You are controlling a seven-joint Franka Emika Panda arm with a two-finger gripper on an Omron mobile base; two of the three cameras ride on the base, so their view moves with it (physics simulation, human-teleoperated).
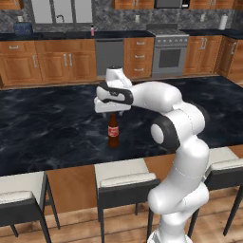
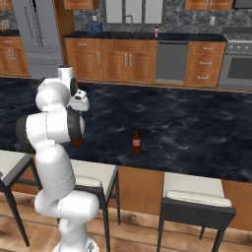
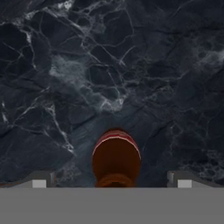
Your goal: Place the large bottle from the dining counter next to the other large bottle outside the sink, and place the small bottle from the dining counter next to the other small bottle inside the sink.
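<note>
The white arm's two-finger gripper (image 1: 112,113) hangs directly above the tall dark-brown glass cola bottle with a red label (image 1: 113,131), jaws spread fully and holding nothing. That bottle stands upright on the dining counter's black marbled top (image 1: 57,128). In the hand view its neck (image 3: 116,164) rises between the two fingertips (image 3: 39,183). The short brown red-labelled bottle (image 2: 136,141) stands well apart on the same top. A pale pink bottle (image 2: 156,31) stands on the far worktop.

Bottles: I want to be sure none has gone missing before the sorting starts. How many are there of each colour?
Dark-brown: 2, the tall bottle and the short bottle.
Pale pink: 1, the pink bottle on the far worktop.
Total: 3.
</note>
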